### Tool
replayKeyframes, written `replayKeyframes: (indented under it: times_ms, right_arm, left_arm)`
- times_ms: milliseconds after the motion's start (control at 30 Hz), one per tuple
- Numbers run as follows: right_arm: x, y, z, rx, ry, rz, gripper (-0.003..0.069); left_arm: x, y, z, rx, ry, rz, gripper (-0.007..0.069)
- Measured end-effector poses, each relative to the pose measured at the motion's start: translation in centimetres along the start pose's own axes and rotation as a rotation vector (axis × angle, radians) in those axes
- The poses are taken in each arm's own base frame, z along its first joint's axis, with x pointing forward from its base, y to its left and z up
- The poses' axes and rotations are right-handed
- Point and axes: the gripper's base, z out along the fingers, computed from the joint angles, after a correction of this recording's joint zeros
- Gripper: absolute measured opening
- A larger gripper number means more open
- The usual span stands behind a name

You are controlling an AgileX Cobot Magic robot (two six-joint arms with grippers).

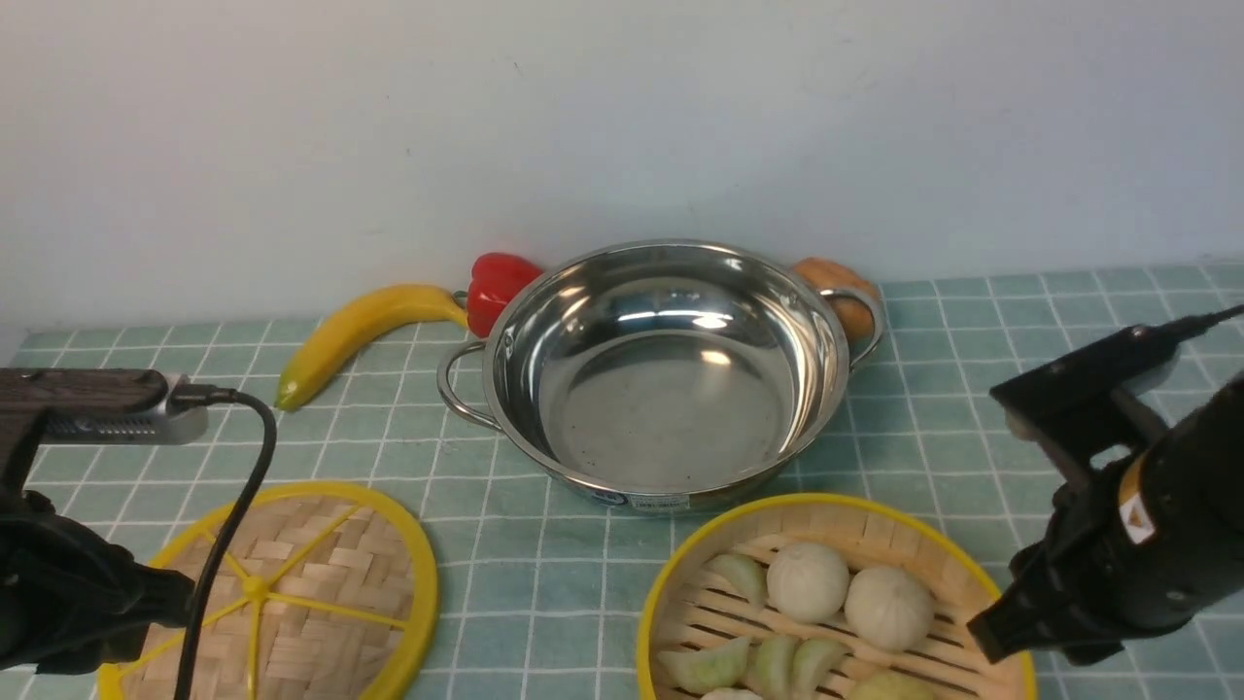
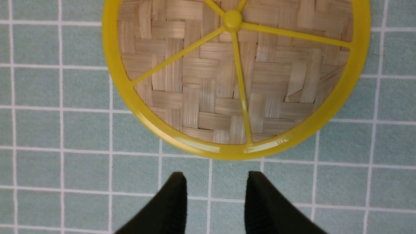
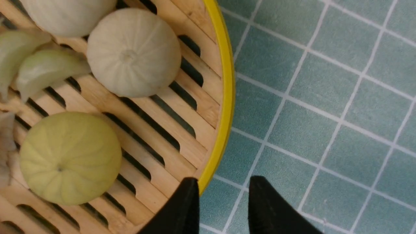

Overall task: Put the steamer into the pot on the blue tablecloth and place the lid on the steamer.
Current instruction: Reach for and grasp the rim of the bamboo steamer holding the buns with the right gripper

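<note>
The shiny steel pot (image 1: pixel 671 369) stands empty at the middle of the blue tablecloth (image 1: pixel 544 583). Near the front left lies the flat woven lid (image 1: pixel 292 593) (image 2: pixel 234 74). My left gripper (image 2: pixel 216 182) hovers open over the cloth just short of the lid's yellow rim, holding nothing. The steamer (image 1: pixel 875 530) (image 3: pixel 224 97) sits at the front right with buns (image 1: pixel 807 581) and dumplings inside. My right gripper (image 3: pixel 224 185) is open at the steamer's rim, one finger over the slatted floor and the other over the cloth outside.
A banana (image 1: pixel 360 331), a red pepper (image 1: pixel 498 282) and a brown-orange vegetable (image 1: pixel 841 292) lie behind the pot against the wall. The left arm (image 1: pixel 68 593) and right arm (image 1: pixel 1118 544) flank the front corners.
</note>
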Motion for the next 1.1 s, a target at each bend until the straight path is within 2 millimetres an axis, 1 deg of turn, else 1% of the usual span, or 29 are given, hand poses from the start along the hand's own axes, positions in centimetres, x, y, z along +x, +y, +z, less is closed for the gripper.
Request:
replayKeyframes:
  times_ms: [33,100,233,433,533,633,700,900,1100]
  right_arm:
    - [0.0,0.1,0.8,0.001,0.013,-0.004,0.0240]
    - [0.0,0.3,1.7,-0.001,0.019,-0.009,0.0240]
    - [-0.5,0.6,2.4,-0.013,-0.005,-0.012,0.0240]
    - [-0.6,0.4,2.5,-0.015,-0.013,-0.006,0.0240]
    - [-0.8,-0.1,2.5,-0.010,-0.016,0.014,0.0240]
    - [-1.0,-1.3,2.7,-0.003,-0.022,0.063,0.0240]
    - [-1.2,-1.6,2.7,-0.011,-0.027,0.088,0.0240]
    - [-1.5,-1.1,2.7,-0.080,-0.055,0.092,0.0240]
    - [-1.6,-1.0,2.7,-0.091,-0.065,0.080,0.0240]
  left_arm:
    - [0.0,0.0,0.0,0.000,0.000,0.000,0.0243]
    - [0.0,0.0,0.0,0.000,0.000,0.000,0.0243]
    - [0.0,-0.1,0.0,0.011,0.000,-0.007,0.0243]
    - [0.0,-0.2,0.0,0.022,-0.001,-0.013,0.0243]
    - [0.0,-0.2,0.0,0.023,-0.001,-0.013,0.0243]
    - [0.0,-0.2,0.0,0.024,-0.001,-0.014,0.0243]
    - [0.0,-0.2,0.0,0.025,-0.001,-0.015,0.0243]
    - [0.0,-0.2,0.0,0.026,-0.004,-0.015,0.0243]
    - [0.0,-0.2,0.0,0.026,-0.004,-0.015,0.0243]
